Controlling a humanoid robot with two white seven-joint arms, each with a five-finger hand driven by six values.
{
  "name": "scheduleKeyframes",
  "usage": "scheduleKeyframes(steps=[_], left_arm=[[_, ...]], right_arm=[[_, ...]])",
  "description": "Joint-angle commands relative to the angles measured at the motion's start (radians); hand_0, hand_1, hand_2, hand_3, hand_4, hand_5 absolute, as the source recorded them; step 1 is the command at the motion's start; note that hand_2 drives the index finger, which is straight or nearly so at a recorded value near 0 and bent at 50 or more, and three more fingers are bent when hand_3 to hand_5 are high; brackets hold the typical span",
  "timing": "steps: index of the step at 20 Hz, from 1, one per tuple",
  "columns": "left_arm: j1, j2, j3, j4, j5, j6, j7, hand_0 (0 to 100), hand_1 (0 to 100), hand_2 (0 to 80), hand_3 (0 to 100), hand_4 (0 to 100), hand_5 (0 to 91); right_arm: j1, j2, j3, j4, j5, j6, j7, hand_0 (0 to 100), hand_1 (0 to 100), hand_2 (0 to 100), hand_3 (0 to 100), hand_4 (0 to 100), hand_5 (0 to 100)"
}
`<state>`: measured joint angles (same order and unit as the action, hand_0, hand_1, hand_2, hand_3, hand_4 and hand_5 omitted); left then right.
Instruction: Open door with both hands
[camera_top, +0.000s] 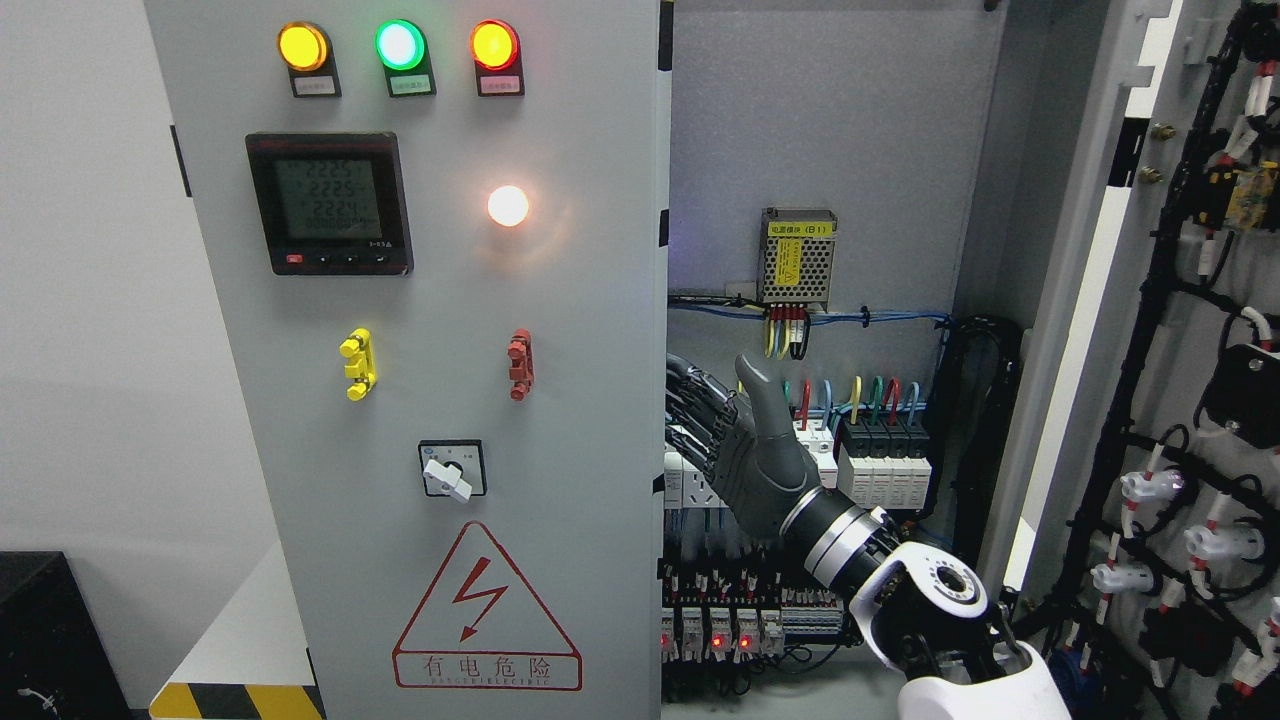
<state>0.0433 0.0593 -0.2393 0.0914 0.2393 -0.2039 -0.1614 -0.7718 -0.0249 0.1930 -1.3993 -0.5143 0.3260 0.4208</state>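
1. Nearest the camera, the right arm enters from the lower right corner, white shell at the forearm, metal wrist ring above it.
2. Right hand (745, 455) is dark grey and sits at the inner edge of the left door (430, 350), thumb raised upright. The fingers (690, 400) stretch toward that edge; whether they actually grip it cannot be determined.
3. Left door stands closed or nearly so, facing the camera. It carries three lit indicator lamps (397, 45) at the top (yellow, green, orange), a digital meter (330, 203), a white lit lamp (508, 205), a yellow handle (357, 364), a red handle (520, 364), a rotary switch (451, 470) and a red-bordered electrical warning triangle (486, 610).
4. Right door (1190, 350) is swung open at the far right, its inner face showing black cable bundles and white connectors.
5. Cabinet interior (830, 130) is exposed: a power supply unit (797, 256) with a yellow label, coloured wires, rows of breakers (885, 462) behind the hand.
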Motion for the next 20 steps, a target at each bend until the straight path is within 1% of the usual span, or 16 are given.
scheduleKeyframes(steps=[1, 5, 8, 11, 18, 20], left_arm=[[0.001, -0.003, 0.000, 0.001, 0.000, 0.000, 0.000, 0, 0, 0.0, 0, 0, 0.0], [0.001, -0.003, 0.000, 0.001, 0.000, 0.000, 0.000, 0, 0, 0.0, 0, 0, 0.0], [0.003, -0.003, 0.000, 0.002, 0.000, 0.000, 0.000, 0, 0, 0.0, 0, 0, 0.0], [0.004, -0.003, 0.000, 0.001, 0.000, 0.000, 0.000, 0, 0, 0.0, 0, 0, 0.0], [0.006, -0.003, 0.000, 0.001, 0.000, 0.000, 0.000, 0, 0, 0.0, 0, 0, 0.0], [0.006, -0.003, 0.000, 0.001, 0.000, 0.000, 0.000, 0, 0, 0.0, 0, 0, 0.0]], right_arm=[[-0.004, -0.014, -0.014, 0.020, 0.002, -0.001, 0.029, 0, 0, 0, 0, 0, 0], [-0.004, -0.015, -0.014, 0.019, 0.002, -0.001, 0.036, 0, 0, 0, 0, 0, 0], [-0.007, -0.014, -0.012, 0.019, 0.003, -0.001, 0.059, 0, 0, 0, 0, 0, 0], [-0.014, -0.013, -0.012, 0.022, 0.005, -0.001, 0.065, 0, 0, 0, 0, 0, 0], [-0.029, -0.015, -0.009, 0.036, 0.004, 0.001, 0.065, 0, 0, 0, 0, 0, 0], [-0.030, -0.013, -0.009, 0.036, 0.002, 0.001, 0.078, 0, 0, 0, 0, 0, 0]])
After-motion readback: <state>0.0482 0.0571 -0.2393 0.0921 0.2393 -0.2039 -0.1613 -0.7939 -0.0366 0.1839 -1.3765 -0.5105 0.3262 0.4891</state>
